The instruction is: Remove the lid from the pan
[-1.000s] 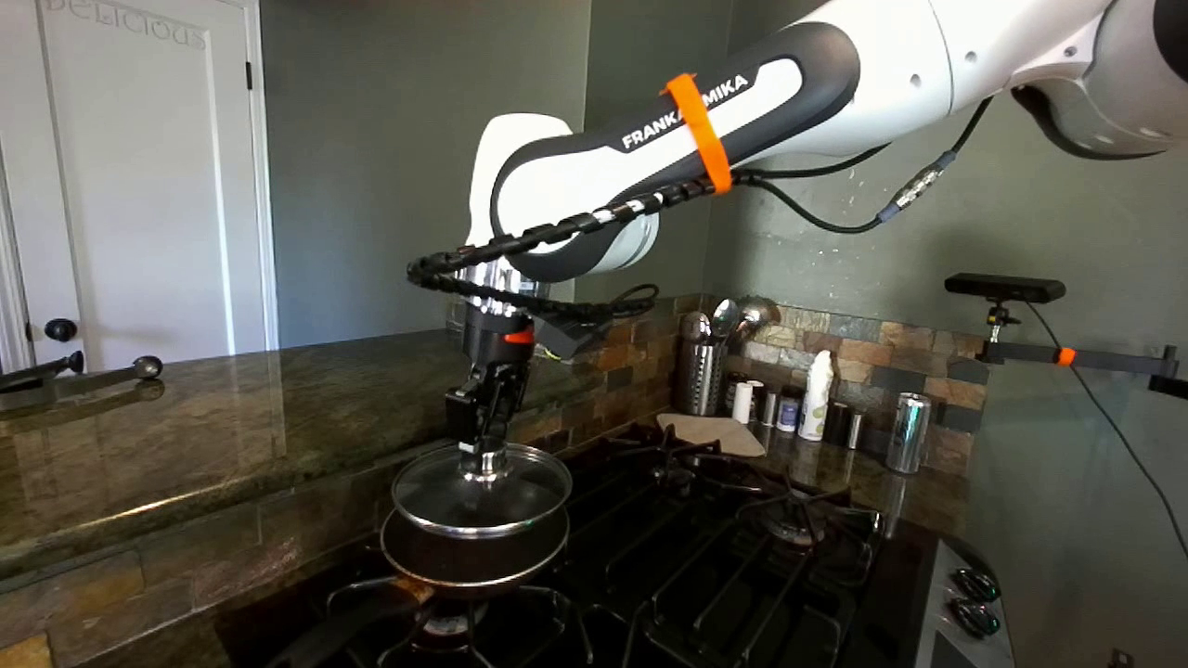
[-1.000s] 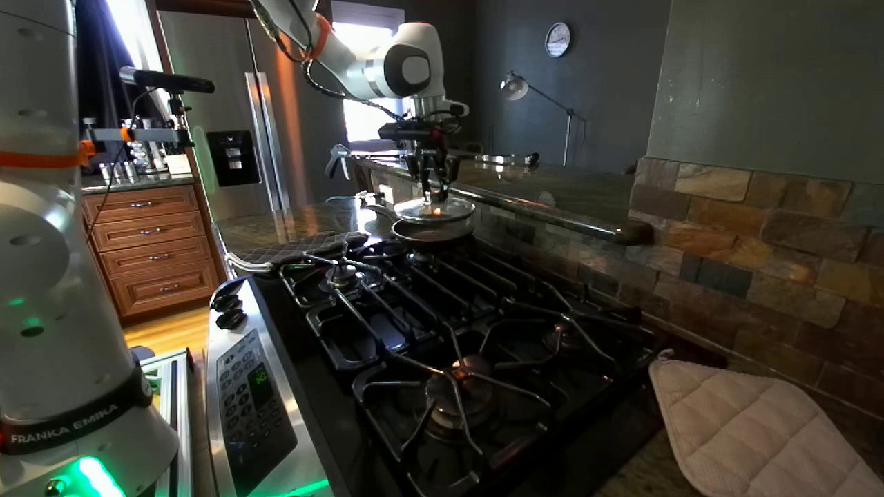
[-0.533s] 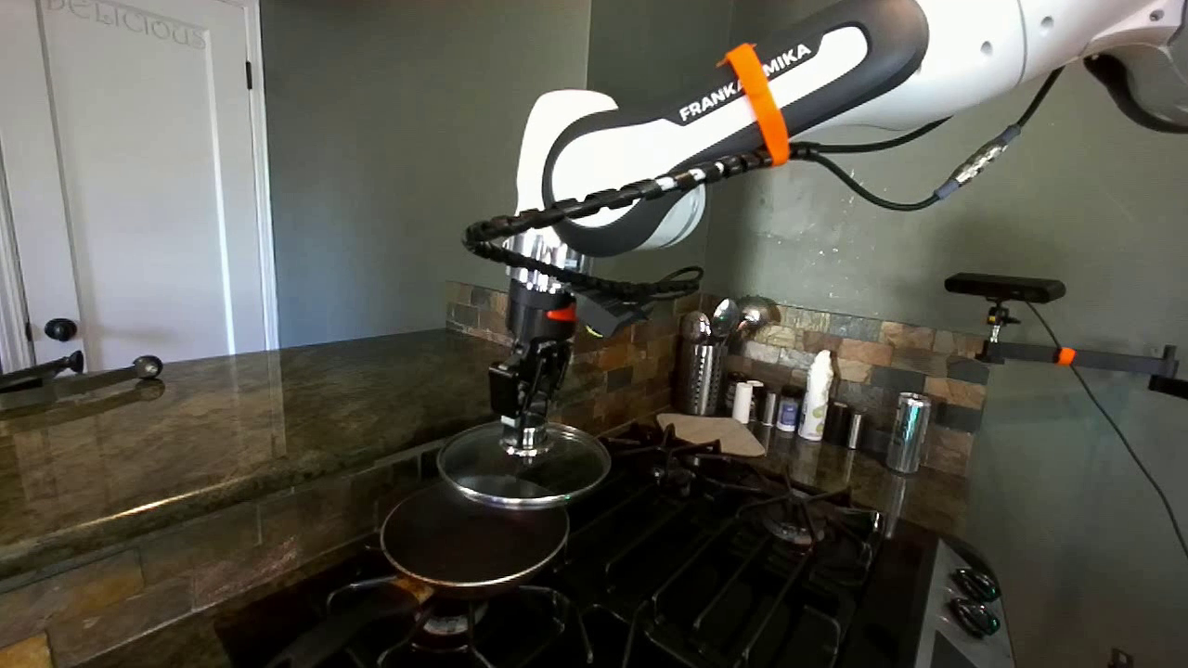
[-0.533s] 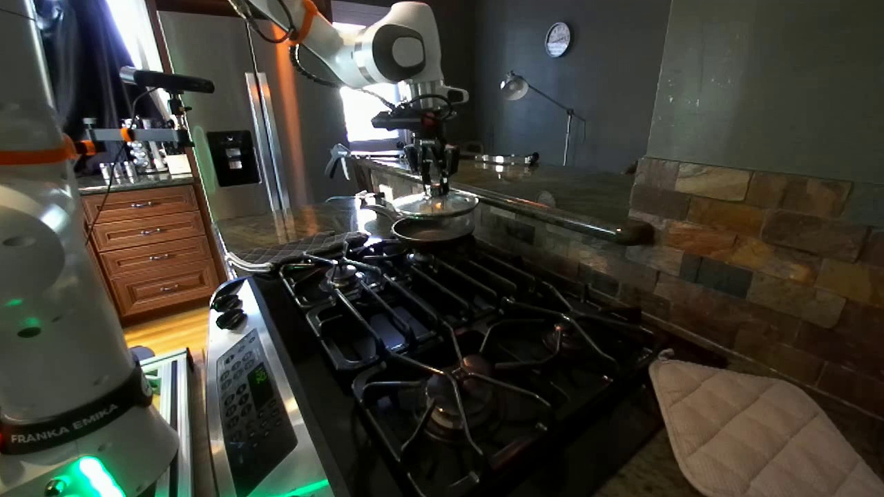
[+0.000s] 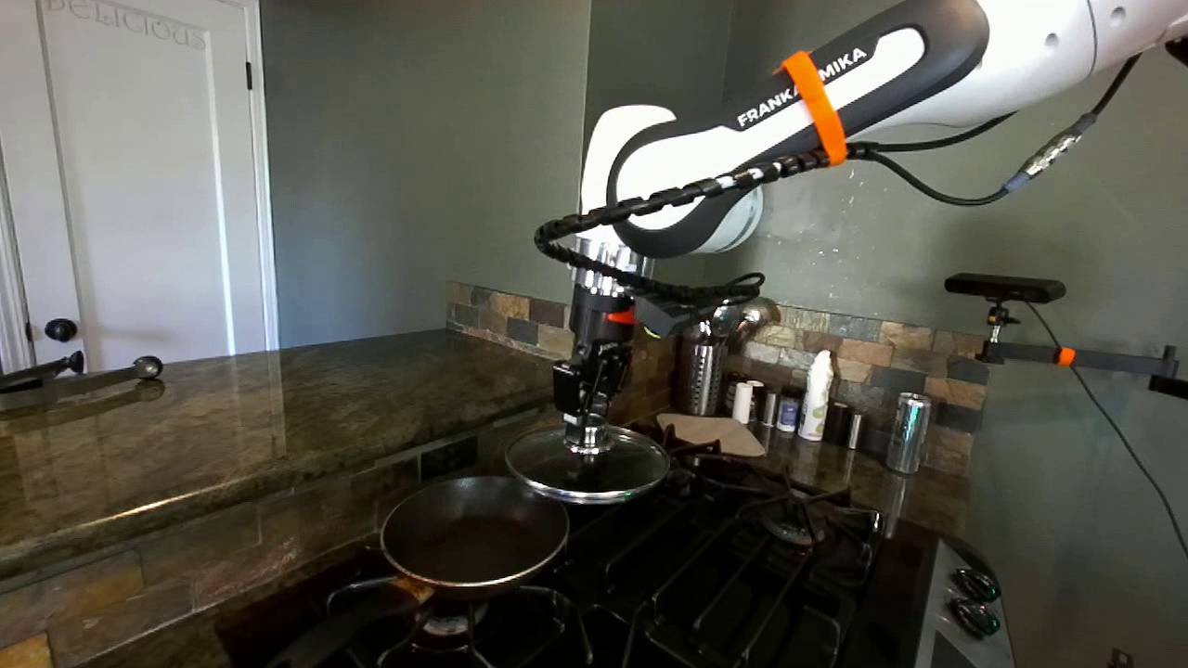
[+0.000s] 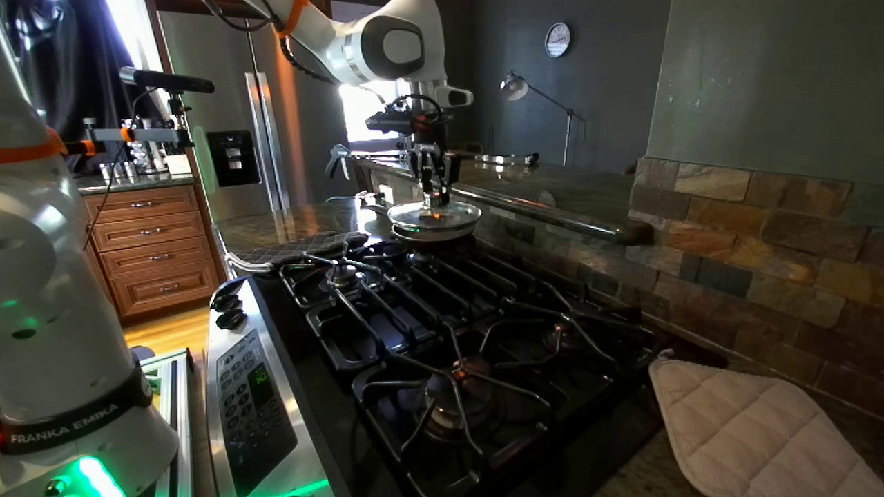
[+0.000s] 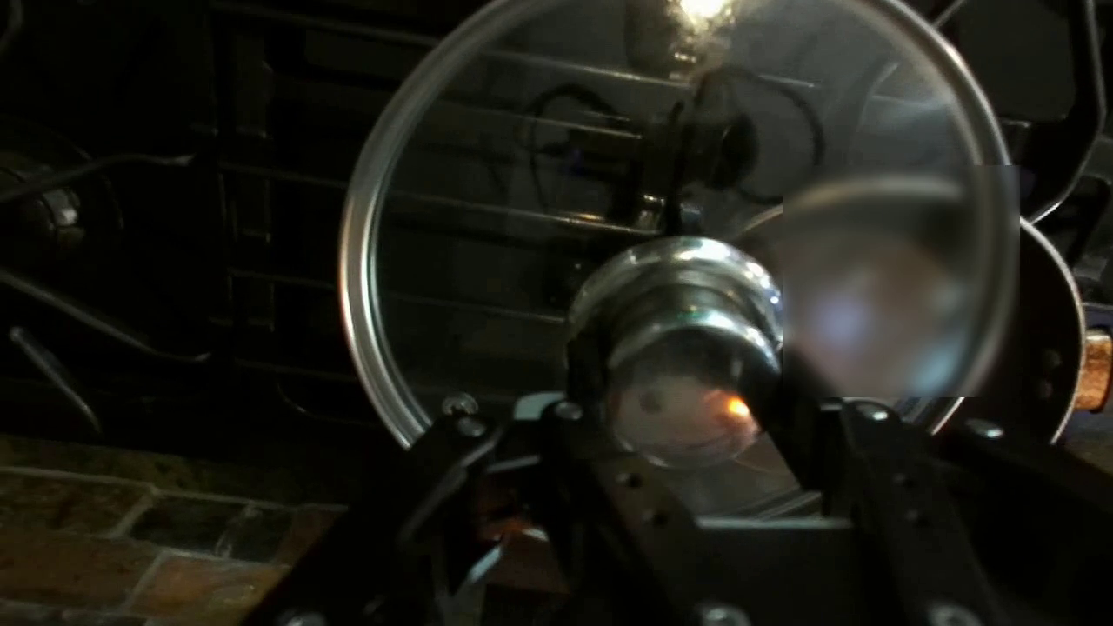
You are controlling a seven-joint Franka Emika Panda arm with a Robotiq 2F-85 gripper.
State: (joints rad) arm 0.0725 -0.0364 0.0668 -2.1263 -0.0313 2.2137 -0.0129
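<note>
My gripper (image 5: 588, 429) is shut on the shiny metal knob (image 7: 687, 417) of the lid; its fingers stand on both sides of the knob in the wrist view (image 7: 685, 365). The round glass lid (image 5: 594, 473) hangs roughly level in the air above the burner grates, to the right of the pan (image 5: 473, 540) in that exterior view. The pan is uncovered there, dark inside, on a burner. In an exterior view the lid (image 6: 425, 219) covers most of the pan from sight, and only the pan's lower rim (image 6: 435, 237) shows. In the wrist view the pan (image 7: 1048, 348) shows partly behind the lid's right side.
Black burner grates (image 6: 476, 338) spread across the stove. A raised stone counter (image 5: 325, 390) runs along the stove's back. A utensil canister (image 5: 703, 378), a white bottle (image 5: 817, 397), small jars and a light pot holder (image 5: 713, 434) stand or lie at the far end.
The gripper carries the lid from above the pan to the right in an exterior view, rising first, then sinking slightly. The pan stays put and its inside comes into sight.
</note>
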